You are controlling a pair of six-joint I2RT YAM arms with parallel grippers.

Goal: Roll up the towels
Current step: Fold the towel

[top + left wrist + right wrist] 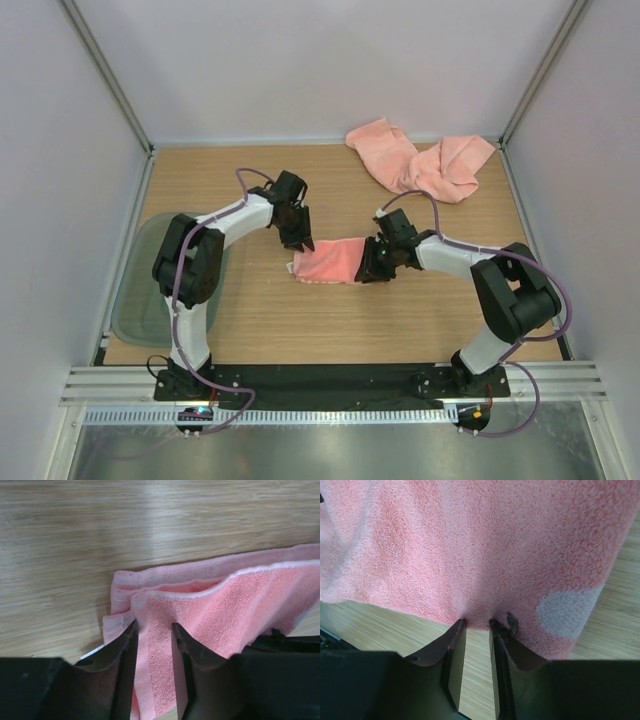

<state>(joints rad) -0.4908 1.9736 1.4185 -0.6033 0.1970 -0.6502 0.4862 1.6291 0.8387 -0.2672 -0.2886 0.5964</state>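
Fingers of the left pincer [154, 627] fill the bottom of its wrist view, and a thick fold of the towel [330, 262] packs the whole gap between them, so I read that pincer as still closing on the cloth at its paler-banded end. From there the towel runs off to that pincer's right, lying flat on the table [250, 320].

At the right pincer [476, 622] the jaws stand narrow with the tips up against the towel's near edge. Bare wood shows in the slit behind the tips, and I cannot tell whether they really hold the hem or only touch it. The cloth spreads ahead of those tips, with a pale patch just to their right.

From above, what matters is that the towel's long axis runs straight from one pincer to the other, with an arm at each short end and neither nearer than the other. I judge the roll has to travel along that line, one end turning over toward the opposite pincer.

The other towels [420, 165] lie heaped well beyond the right pincer, and the tray [135, 300] sits outside the left arm.
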